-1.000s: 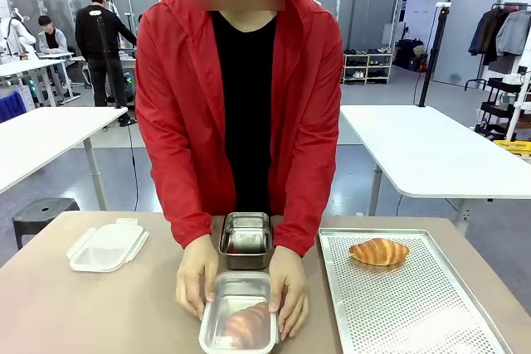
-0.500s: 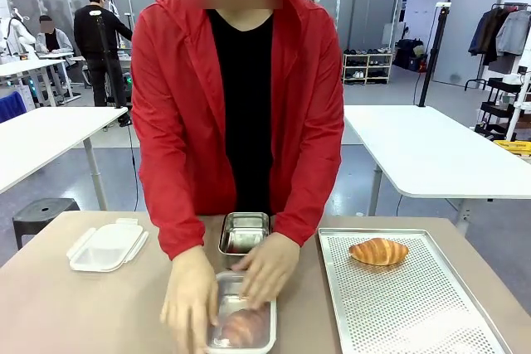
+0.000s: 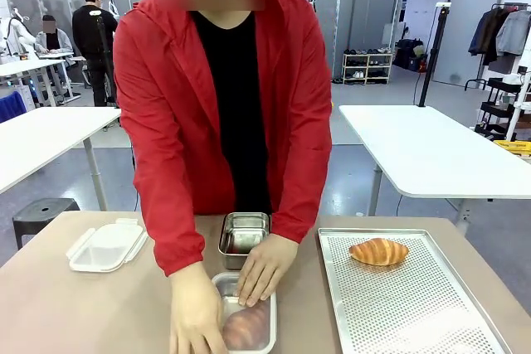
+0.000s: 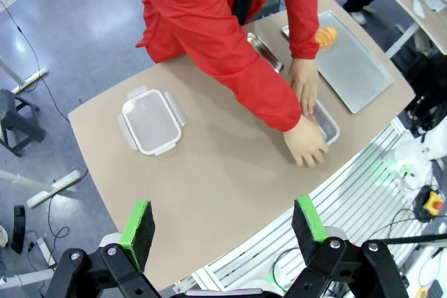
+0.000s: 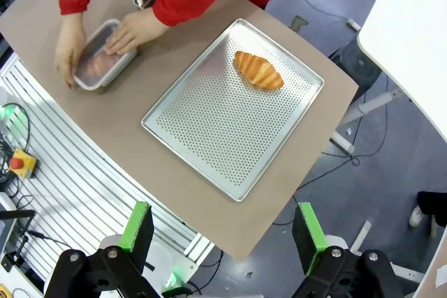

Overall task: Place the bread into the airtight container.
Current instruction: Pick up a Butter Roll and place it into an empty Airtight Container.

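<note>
One bread, a golden croissant [image 3: 378, 251], lies on the perforated metal tray [image 3: 406, 304] at the right. Another bread [image 3: 246, 329] lies inside the near metal airtight container [image 3: 272, 325], and the person holds that container with both hands. Its clear lid [image 3: 108, 244] is on, and another lid rests apart at the left. From high above the table, the left wrist view takes in my left gripper [image 4: 222, 222], open, the loose lid [image 4: 151, 121] and the container [image 4: 327, 125]. My right gripper [image 5: 222, 228] is open too, high over the tray [image 5: 230, 123] and croissant [image 5: 258, 70].
A second, empty metal container [image 3: 245, 234] stands just behind the held one. The person in a red jacket [image 3: 166, 138] leans over the table's middle. Bare tabletop [image 3: 83, 312] lies at the near left, between the loose lid and the front edge.
The person leaned to picture left. One hand slid down the container's left side and the other moved onto its far end. The container stayed in about the same place.
</note>
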{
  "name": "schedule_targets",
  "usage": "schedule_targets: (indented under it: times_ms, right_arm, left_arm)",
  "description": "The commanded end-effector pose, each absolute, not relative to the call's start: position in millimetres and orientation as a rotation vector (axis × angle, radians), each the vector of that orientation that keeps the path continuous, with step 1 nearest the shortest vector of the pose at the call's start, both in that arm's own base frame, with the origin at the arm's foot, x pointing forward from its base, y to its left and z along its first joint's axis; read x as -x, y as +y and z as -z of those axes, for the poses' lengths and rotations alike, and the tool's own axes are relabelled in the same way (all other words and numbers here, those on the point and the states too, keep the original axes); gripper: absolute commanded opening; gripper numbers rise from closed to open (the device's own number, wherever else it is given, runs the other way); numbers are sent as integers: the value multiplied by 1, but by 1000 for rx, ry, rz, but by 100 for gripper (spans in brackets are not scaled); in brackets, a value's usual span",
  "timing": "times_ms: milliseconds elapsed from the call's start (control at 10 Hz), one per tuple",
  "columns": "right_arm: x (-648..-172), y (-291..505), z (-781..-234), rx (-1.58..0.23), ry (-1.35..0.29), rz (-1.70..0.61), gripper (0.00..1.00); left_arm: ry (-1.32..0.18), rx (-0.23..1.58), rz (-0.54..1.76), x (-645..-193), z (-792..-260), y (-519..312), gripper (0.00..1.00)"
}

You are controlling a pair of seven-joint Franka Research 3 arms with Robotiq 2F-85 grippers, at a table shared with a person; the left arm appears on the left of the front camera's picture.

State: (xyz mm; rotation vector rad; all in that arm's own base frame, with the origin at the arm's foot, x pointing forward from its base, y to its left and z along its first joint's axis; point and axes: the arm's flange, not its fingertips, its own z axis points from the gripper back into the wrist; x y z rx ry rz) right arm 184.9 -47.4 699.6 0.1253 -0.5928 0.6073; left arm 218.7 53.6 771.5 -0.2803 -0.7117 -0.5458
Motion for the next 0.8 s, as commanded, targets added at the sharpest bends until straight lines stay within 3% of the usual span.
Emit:
schedule_targets:
  times_ms: [0,700]
  right_arm:
    - [-183,-48,-699,-130,-595,-615,100]
    - [-183,-48,-699,-130,-595,-615,100]
  left_arm:
    - [-708,270,560,-219,-774,54,100]
    - [-708,270,560,-219,-774,54,100]
